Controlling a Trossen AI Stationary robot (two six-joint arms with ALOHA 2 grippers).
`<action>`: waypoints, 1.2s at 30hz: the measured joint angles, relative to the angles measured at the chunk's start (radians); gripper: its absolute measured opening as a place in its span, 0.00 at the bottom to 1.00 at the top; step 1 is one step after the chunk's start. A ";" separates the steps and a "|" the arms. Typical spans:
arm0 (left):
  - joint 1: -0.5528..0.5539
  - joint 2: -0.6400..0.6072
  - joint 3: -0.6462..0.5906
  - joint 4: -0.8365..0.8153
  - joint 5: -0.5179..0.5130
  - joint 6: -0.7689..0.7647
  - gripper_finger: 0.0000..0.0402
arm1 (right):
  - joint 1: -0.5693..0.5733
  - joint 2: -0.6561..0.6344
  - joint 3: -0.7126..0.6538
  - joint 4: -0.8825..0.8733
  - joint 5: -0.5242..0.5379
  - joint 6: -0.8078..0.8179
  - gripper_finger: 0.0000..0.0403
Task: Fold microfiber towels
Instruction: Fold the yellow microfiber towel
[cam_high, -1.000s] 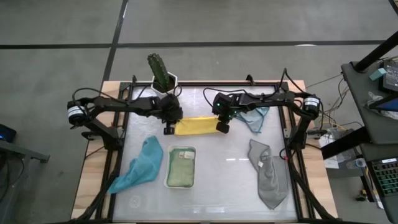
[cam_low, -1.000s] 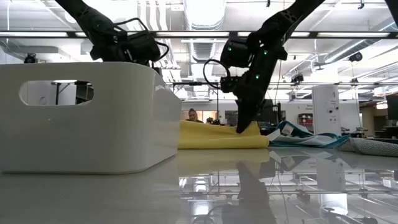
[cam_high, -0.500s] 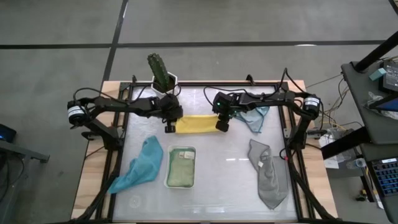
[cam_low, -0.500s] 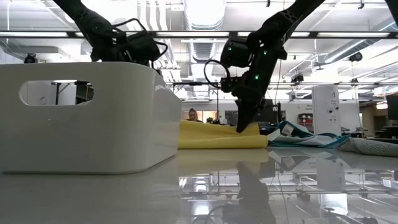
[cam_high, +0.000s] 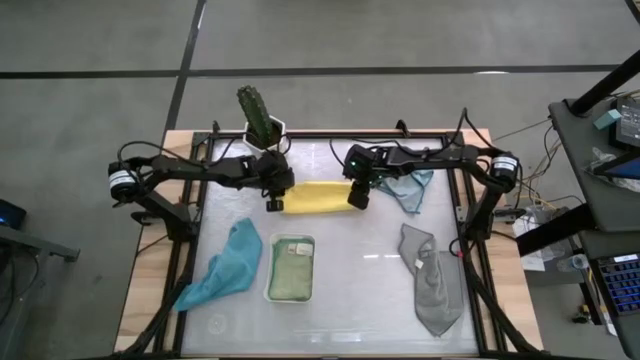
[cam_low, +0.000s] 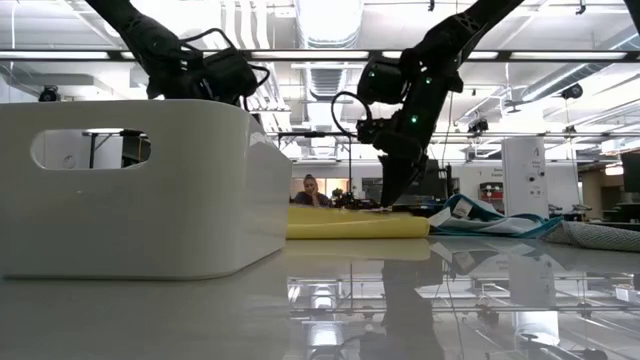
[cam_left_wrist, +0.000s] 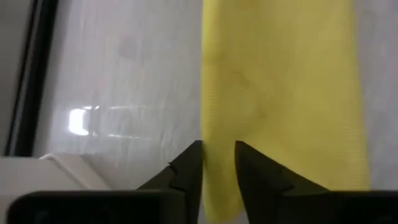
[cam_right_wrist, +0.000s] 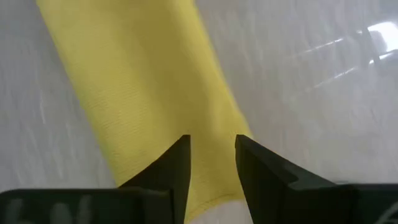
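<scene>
The yellow towel (cam_high: 315, 197) lies as a flat folded strip at the table's far middle. My left gripper (cam_high: 272, 203) is open over its left end, and the towel (cam_left_wrist: 280, 93) shows between the fingers. My right gripper (cam_high: 356, 195) is open over its right end (cam_right_wrist: 155, 93). In the low view the right gripper's tips (cam_low: 390, 203) stand at the towel's top (cam_low: 350, 222); the white tray (cam_low: 130, 185) hides the left gripper's tips there. A teal towel (cam_high: 225, 265), a grey towel (cam_high: 432, 280) and a light blue towel (cam_high: 408, 187) lie crumpled on the table. My left gripper stands open over the yellow towel's left edge (cam_left_wrist: 214, 124), slanting down; I cannot tell whether the tips touch it. My right gripper stands open over the towel's right end (cam_right_wrist: 211, 124), slanting down, tips level with the cloth's top; whether they touch it, I cannot tell.
The white tray (cam_high: 291, 268) at the near middle holds a pale green towel (cam_high: 291, 275). A potted cactus (cam_high: 260, 115) stands at the far edge behind my left arm. Bare table lies between the tray and the grey towel.
Both grippers have opened and let go of the yellow towel. The edge they held raised has dropped, and the towel now lies flat as a folded strip.
</scene>
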 joint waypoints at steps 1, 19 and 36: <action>0.000 0.000 0.000 0.000 -0.015 0.000 0.22 | -0.003 -0.002 0.000 0.000 0.000 0.000 0.30; -0.007 -0.020 -0.011 0.001 0.116 -0.028 0.27 | 0.000 -0.033 -0.019 0.052 -0.010 0.030 0.25; -0.013 -0.021 -0.122 0.017 0.171 -0.134 0.02 | 0.070 -0.025 -0.224 0.399 -0.193 0.161 0.04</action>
